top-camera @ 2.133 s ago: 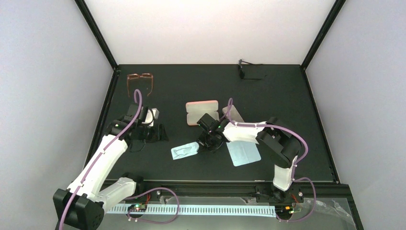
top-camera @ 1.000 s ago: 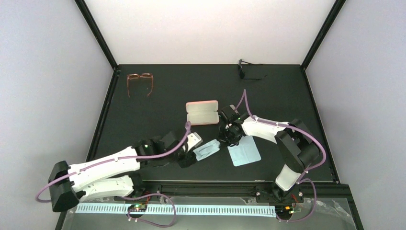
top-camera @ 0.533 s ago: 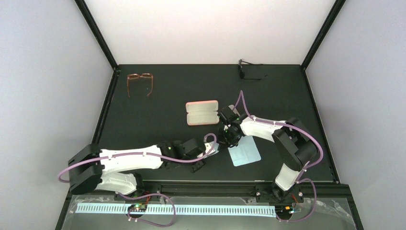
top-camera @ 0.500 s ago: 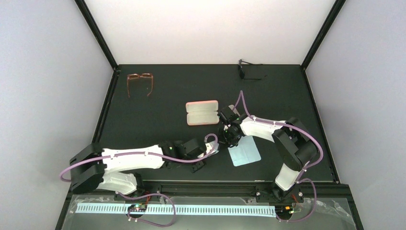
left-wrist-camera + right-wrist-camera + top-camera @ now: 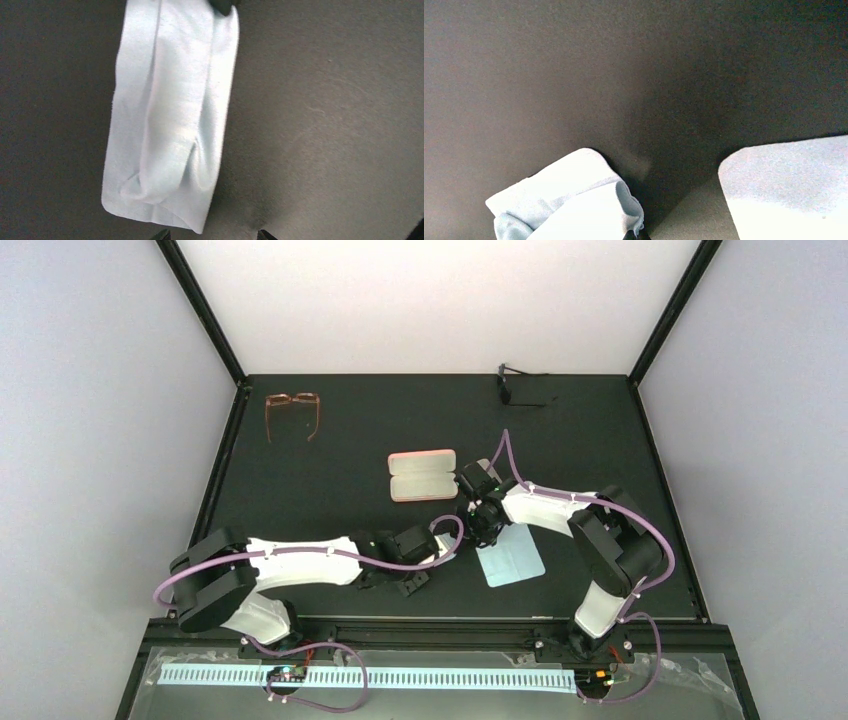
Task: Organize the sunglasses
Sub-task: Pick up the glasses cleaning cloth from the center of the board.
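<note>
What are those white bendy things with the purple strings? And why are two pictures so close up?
They are two robot arms, a left arm and a right arm, each ending in a two-finger gripper. The wide picture comes from a camera above the black table. The two close ones come from little cameras on the wrists. On the table lie an open pink case, a flat blue cloth, reddish glasses at the far left, and black sunglasses at the far edge. Both grippers meet at a folded blue cloth. The left gripper is open at one end of it. The right gripper has a fingertip at the other end; whether it pinches, I cannot tell.
</note>
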Controlling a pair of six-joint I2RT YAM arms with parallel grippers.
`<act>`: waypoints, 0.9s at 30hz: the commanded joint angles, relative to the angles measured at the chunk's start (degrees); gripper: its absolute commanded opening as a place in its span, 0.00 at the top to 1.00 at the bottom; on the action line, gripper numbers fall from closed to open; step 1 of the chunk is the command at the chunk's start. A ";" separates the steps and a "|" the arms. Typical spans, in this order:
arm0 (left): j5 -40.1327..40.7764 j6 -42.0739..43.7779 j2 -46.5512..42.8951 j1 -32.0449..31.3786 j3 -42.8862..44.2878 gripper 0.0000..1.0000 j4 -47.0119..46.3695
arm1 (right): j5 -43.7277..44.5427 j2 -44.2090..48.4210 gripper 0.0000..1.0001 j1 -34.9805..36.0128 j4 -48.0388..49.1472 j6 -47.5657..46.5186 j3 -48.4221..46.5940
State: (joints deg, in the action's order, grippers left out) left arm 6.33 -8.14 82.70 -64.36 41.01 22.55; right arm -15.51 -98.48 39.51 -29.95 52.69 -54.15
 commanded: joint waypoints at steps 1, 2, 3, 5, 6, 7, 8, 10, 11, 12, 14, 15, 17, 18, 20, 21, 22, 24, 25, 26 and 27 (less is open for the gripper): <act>1.47 -0.92 1.46 0.98 2.68 0.56 -0.31 | 0.48 0.68 0.99 -0.18 0.82 1.07 0.86; 1.49 -0.83 1.68 1.06 2.73 0.58 -0.30 | 0.56 0.72 0.99 -0.15 0.78 1.07 0.84; 1.42 -0.87 1.94 1.08 2.75 0.60 -0.38 | 0.64 0.74 0.99 -0.19 0.71 1.08 0.86; 1.15 -0.84 2.47 1.21 2.74 0.65 -0.59 | 0.74 0.68 0.99 -0.13 0.24 0.97 0.67; 0.80 -0.70 2.70 1.17 2.69 0.66 -0.67 | 0.74 0.66 0.99 -0.13 0.13 1.01 0.49; 0.67 -0.61 2.81 1.19 2.67 0.67 -0.83 | 0.68 0.58 0.99 -0.15 0.08 1.00 0.37; 0.28 -0.38 2.86 1.17 2.62 0.68 -0.95 | 0.59 0.49 0.99 -0.13 0.00 1.00 0.30; 0.21 -0.17 2.87 1.21 2.62 0.70 -1.10 | 0.44 0.24 0.99 -0.20 -0.01 1.01 0.19; 0.18 -0.06 3.03 1.17 2.66 0.70 -1.23 | 0.40 0.14 0.99 -0.15 -0.02 1.07 0.08; 0.24 -0.04 3.27 1.17 2.71 0.71 -1.15 | 0.31 0.03 0.99 -0.13 -0.02 1.09 0.10; 0.49 -0.26 3.95 1.25 3.05 0.74 -1.00 | 0.30 0.04 0.99 -0.13 -0.02 1.18 0.10; 0.52 -0.34 4.34 1.26 3.10 0.74 -1.02 | 0.26 0.04 0.99 -0.13 -0.02 1.16 0.10; 0.41 -0.53 4.91 1.26 3.11 0.75 -1.11 | 0.09 -0.05 0.99 -0.14 -0.01 1.14 0.01; 0.22 -0.56 5.08 1.33 3.02 0.77 -1.24 | 0.04 -0.05 0.99 -0.19 -0.02 1.13 0.01; 0.22 -0.61 5.18 1.40 2.78 0.78 -1.60 | -0.05 -0.06 0.99 -0.18 0.07 1.24 0.01; 0.24 -0.64 5.20 1.55 2.71 0.79 -1.76 | -0.11 -0.05 0.99 -0.14 0.07 1.20 0.09; 0.35 -0.77 5.31 1.76 2.65 0.80 -1.82 | -0.21 -0.09 0.99 -0.09 0.12 1.20 0.10; 0.50 -1.05 5.60 2.46 2.67 0.81 -1.81 | -0.38 -0.05 0.99 -0.13 0.16 1.20 0.18; 0.46 -1.16 5.75 2.89 2.62 0.81 -1.92 | -0.40 -0.05 0.99 -0.18 0.16 1.13 0.13; 0.45 -1.24 5.93 3.43 2.58 0.81 -2.12 | -0.40 -0.05 0.99 -0.14 0.09 1.12 0.13; 0.50 -1.33 6.09 3.78 2.66 0.81 -2.10 | -0.40 0.02 0.99 -0.13 0.07 1.14 0.10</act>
State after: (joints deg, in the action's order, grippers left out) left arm 6.35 -8.99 86.85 -62.39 42.92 21.43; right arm -15.59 -98.48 39.48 -29.85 53.06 -53.74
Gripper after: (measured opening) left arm 0.191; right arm 0.010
